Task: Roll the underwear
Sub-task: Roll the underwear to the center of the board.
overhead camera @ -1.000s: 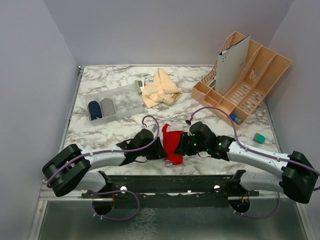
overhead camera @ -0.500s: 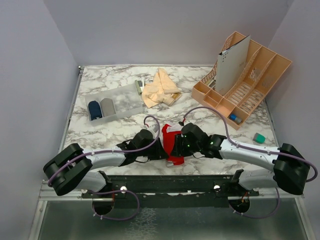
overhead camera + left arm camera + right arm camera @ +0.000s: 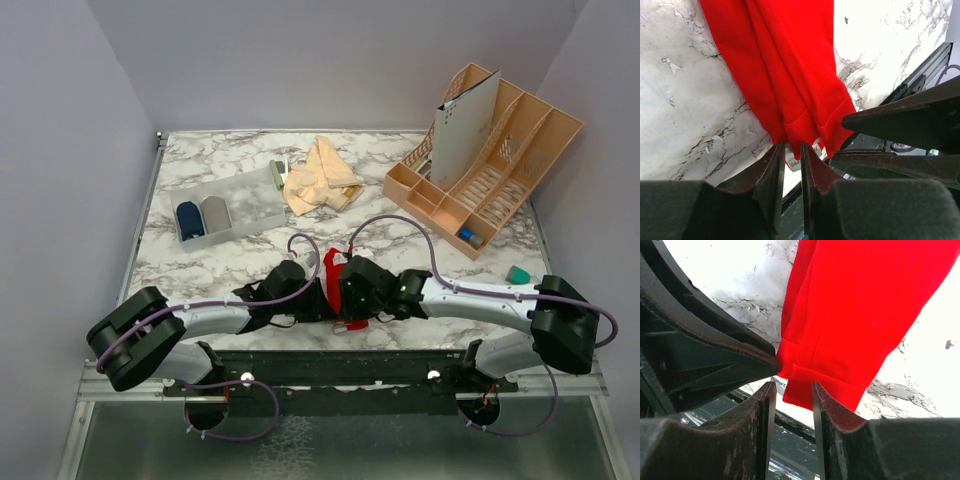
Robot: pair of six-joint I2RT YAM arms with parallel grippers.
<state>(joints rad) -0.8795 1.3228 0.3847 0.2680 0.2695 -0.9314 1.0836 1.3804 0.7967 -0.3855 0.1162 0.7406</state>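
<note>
- You are working in a robot lab cell, not a home: bare grey walls [image 3: 70, 150] box in the table on three sides.
- Your left arm [image 3: 200, 320] and right arm [image 3: 480, 300] are bolted to a black metal rail [image 3: 340, 365], with purple cables [image 3: 400, 222] looping loose.
- The marble-patterned tabletop [image 3: 200, 265] holds staged props: a clear plastic bin [image 3: 250, 200] and a peach desk organiser [image 3: 520, 150].
</note>
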